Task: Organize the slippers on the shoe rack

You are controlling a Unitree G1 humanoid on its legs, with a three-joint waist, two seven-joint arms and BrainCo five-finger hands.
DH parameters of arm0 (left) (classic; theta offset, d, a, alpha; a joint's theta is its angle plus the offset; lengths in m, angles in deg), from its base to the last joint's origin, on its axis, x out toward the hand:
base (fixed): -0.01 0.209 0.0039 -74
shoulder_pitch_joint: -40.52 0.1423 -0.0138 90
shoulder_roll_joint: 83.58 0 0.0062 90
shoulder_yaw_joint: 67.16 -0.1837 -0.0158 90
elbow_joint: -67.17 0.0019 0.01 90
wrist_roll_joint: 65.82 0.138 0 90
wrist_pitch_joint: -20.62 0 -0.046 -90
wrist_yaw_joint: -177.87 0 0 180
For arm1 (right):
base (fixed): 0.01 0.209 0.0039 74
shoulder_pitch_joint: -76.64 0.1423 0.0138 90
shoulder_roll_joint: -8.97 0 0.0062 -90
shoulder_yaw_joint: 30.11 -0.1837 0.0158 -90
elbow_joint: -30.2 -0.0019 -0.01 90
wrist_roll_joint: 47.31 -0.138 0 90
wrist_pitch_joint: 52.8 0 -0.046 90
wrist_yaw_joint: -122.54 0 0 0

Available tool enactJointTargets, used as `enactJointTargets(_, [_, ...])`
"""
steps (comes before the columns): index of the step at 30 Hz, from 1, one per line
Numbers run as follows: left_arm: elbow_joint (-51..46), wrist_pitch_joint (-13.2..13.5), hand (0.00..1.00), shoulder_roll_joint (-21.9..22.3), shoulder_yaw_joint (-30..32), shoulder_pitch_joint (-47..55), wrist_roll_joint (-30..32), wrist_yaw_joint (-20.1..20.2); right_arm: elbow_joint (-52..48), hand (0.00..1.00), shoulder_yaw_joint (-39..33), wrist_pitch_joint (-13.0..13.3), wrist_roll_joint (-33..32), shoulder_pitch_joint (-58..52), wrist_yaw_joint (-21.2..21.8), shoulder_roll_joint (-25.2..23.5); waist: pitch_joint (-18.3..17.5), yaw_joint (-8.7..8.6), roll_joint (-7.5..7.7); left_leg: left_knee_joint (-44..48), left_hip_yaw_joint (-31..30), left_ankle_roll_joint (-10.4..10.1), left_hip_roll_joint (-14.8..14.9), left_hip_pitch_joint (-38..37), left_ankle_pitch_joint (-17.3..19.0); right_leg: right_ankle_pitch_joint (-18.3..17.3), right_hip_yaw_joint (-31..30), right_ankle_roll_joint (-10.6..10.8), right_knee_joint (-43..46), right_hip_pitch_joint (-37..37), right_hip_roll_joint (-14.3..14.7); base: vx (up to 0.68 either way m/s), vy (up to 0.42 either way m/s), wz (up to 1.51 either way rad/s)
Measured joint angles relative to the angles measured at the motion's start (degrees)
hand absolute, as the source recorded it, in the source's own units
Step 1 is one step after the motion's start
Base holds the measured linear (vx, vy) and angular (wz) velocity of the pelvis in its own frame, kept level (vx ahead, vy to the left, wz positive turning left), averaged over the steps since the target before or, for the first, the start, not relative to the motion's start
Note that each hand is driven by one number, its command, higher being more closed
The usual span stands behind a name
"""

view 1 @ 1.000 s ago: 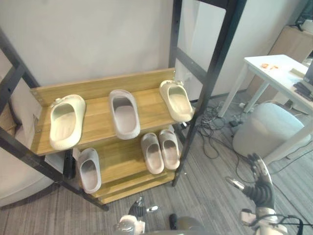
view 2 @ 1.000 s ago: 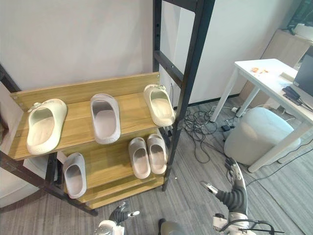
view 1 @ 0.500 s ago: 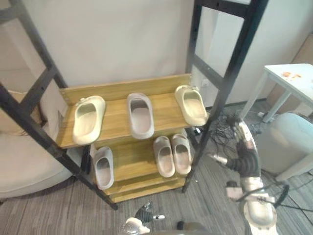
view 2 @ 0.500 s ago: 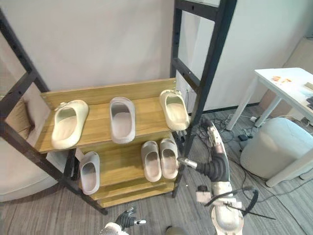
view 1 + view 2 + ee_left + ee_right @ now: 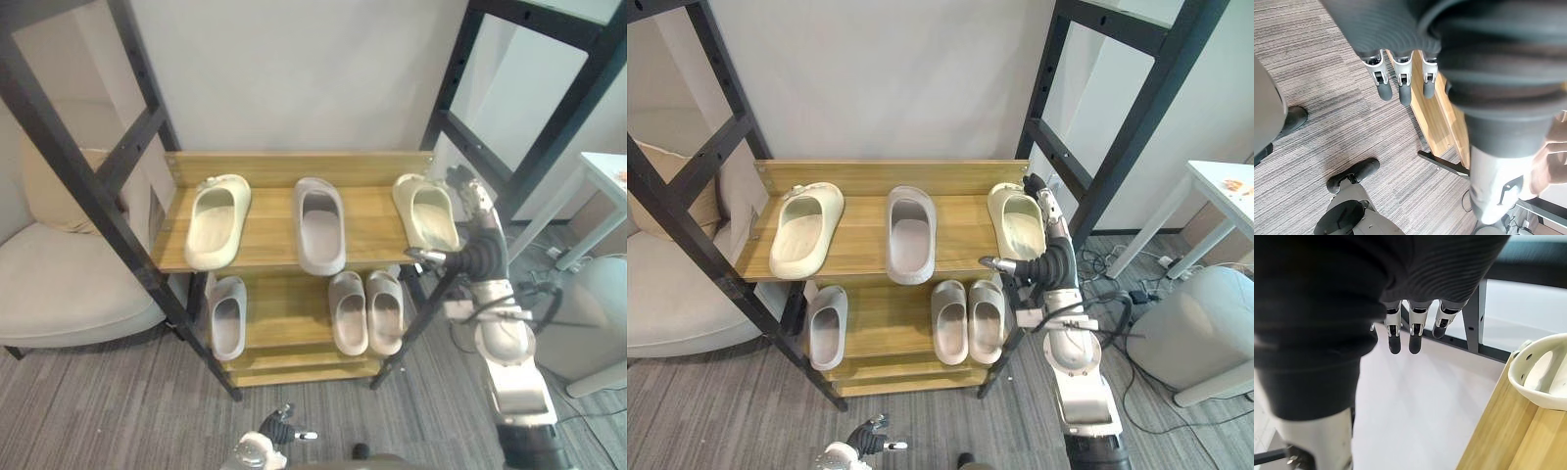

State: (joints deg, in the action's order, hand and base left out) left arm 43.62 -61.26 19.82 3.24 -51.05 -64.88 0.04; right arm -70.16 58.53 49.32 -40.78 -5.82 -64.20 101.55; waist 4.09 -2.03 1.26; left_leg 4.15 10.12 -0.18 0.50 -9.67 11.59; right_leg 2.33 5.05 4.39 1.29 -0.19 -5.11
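Two robot hands show straight, spread fingers: the right robot hand (image 5: 1050, 235) stands at the upper shelf's (image 5: 862, 247) right edge, just beside a cream slipper (image 5: 1017, 220). Past it lie a grey slipper (image 5: 910, 233) and a second cream slipper (image 5: 806, 227), bare wood between. Three lower grey slippers (image 5: 949, 321) sit on the lower shelf (image 5: 887, 323) beneath. The left robot hand (image 5: 277, 427) hangs low near the floor (image 5: 725, 411).

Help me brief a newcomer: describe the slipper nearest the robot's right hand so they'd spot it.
Find the wooden shoe rack and look at its upper shelf. It is the cream slipper at the right end, by the right hand; beside it lies a grey slipper.
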Motion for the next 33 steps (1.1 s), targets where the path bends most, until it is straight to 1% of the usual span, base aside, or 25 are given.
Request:
enactJointTargets(2, [0.02,-0.03,0.0,-0.06,0.0,-0.01,-0.02,0.4,2.28,0.0,0.04,-0.46,-0.03,1.76,-0.27,0.35,-0.05,0.02,-0.04,0.0,-0.42,-0.1,0.07,0.47,-0.06,0.18,0.49,-0.08,-0.57,-0.01,0.03,0.04,-0.038,0.13])
enactJointTargets(3, [0.0,-0.02,0.0,-0.13,0.01,-0.14,-0.05,0.41,5.04,0.0,0.24,-1.25,0.01,3.99,-0.56,0.74,-0.02,0.2,-0.01,0.0,-1.2,-0.26,0.17,0.81,-0.17,0.58,1.16,-0.28,-1.51,-0.1,0.11,0.06,-0.053,0.2])
enactJointTargets(5, [-0.08,-0.02,0.0,-0.14,0.01,-0.22,-0.08,0.4,7.13,0.0,0.75,-1.46,0.07,5.5,-0.64,1.02,-0.02,0.49,-0.01,0.0,-1.33,-0.29,0.3,1.02,-0.19,0.68,1.37,-0.35,-1.79,-0.09,0.23,0.04,-0.047,0.1])
enactJointTargets(7, [-0.37,-0.02,0.0,-0.19,0.04,-0.3,-0.24,0.4,11.34,0.0,1.95,-1.96,0.09,8.36,-0.8,1.87,-0.02,1.15,0.05,0.01,-1.79,-0.37,0.53,1.55,-0.23,0.94,2.08,-0.56,-2.76,-0.35,0.44,0.02,-0.046,0.1])
enactJointTargets(12, [-1.23,-0.02,0.0,-0.63,0.07,-0.16,-1.07,0.4,18.26,0.0,2.54,-2.65,0.07,13.58,-1.04,1.87,0.06,1.96,0.23,0.0,-2.45,-0.39,0.69,1.71,-0.24,1.4,2.76,-0.81,-4.17,-1.08,0.67,0.03,-0.034,0.07])
enactJointTargets(15, [-1.62,-0.01,0.0,-0.99,0.13,-0.08,-1.18,0.39,22.06,0.0,4.31,-3.14,0.04,16.21,-0.98,1.86,0.26,2.14,0.55,-0.02,-2.69,-0.39,0.63,1.79,-0.24,2.12,2.99,-0.76,-5.69,-1.87,0.73,0.0,-0.014,0.02])
enactJointTargets(19, [-2.25,0.01,0.0,-1.27,0.45,-0.1,-1.27,0.36,25.45,0.0,6.89,-3.37,0.07,19.14,-0.59,1.72,0.71,2.43,1.21,-0.04,-2.91,-0.4,0.41,2.59,-0.25,2.39,3.23,-0.83,-6.18,-1.73,0.75,-0.02,-0.02,0.04])
enactJointTargets(21, [-2.76,0.01,0.0,-1.28,0.51,-0.11,-1.72,0.33,28.2,0.0,8.23,-3.69,0.09,21.31,-0.43,1.65,0.92,2.92,1.36,-0.05,-2.95,-0.54,0.4,2.72,-0.33,2.49,3.29,-0.83,-6.33,-1.71,0.77,0.0,0.0,0.0])
enactJointTargets(30, [-3.47,0.04,0.0,-1.15,2.14,0.0,-3.42,0.27,34.2,0.0,8.63,-3.92,0.18,24.7,-0.23,0.91,1.19,4.09,1.46,-0.19,-3.79,-0.67,0.36,3.08,-0.41,2.49,4.01,-0.83,-6.33,-1.68,0.73,0.0,-0.016,0.04])
enactJointTargets(33, [-4.14,0.12,0.0,-1.33,2.85,0.0,-3.45,0.24,36.64,0.0,8.62,-4.32,0.17,27.05,-0.28,0.23,2.43,4.43,1.86,-0.19,-4.66,-0.83,0.28,3.58,-0.75,2.5,4.7,-0.84,-6.34,-1.54,0.59,-0.02,-0.035,0.13])
